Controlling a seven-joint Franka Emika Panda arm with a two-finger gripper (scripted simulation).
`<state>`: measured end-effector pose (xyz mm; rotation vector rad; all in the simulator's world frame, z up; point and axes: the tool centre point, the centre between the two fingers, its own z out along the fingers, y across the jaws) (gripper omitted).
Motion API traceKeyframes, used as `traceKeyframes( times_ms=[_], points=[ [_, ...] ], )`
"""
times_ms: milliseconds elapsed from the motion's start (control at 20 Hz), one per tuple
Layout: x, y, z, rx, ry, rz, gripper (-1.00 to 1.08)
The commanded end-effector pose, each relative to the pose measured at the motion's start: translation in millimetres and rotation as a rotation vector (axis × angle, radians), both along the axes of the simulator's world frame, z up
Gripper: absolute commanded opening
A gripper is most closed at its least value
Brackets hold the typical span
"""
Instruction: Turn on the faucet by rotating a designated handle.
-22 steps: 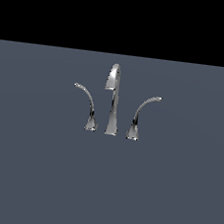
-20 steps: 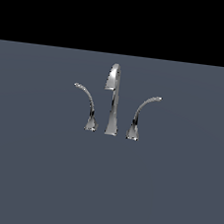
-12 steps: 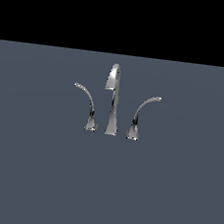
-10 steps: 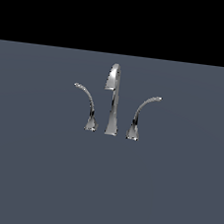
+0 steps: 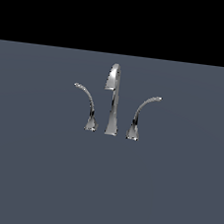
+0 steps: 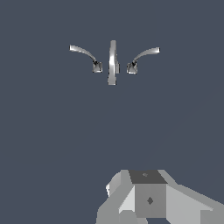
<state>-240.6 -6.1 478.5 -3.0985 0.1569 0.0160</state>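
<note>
Centrally, chrome faucet (image 5: 113,102), slim curved handle (image 5: 86,104)

The faucet (image 5: 113,102) is shiny chrome, silver-white with dark streaks of reflection along its spout. The handle (image 5: 86,106), on the exterior view's left of the spout, is the same chrome, pale at its thin tip and darker near its base. The lever (image 5: 140,116) on the other side of the spout matches, bright along its arch with black glints low down. The bench (image 5: 102,192) under the faucet is plain slate blue-grey, unpatterned. Behind it the background is flat black. In the wrist view the gripper (image 6: 148,199) body shows light grey faces and a darker grey panel.
</note>
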Motion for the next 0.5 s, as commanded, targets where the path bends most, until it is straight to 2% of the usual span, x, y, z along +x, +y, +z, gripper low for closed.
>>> traceKeyframes(
  times_ms=[0,450],
  points=[
    [7.0,1.6,-2.0,0.013,0.003,-0.023,-1.00],
    [49.6,12.6,-17.1,0.083,0.030,-0.171,-1.00]
  ],
)
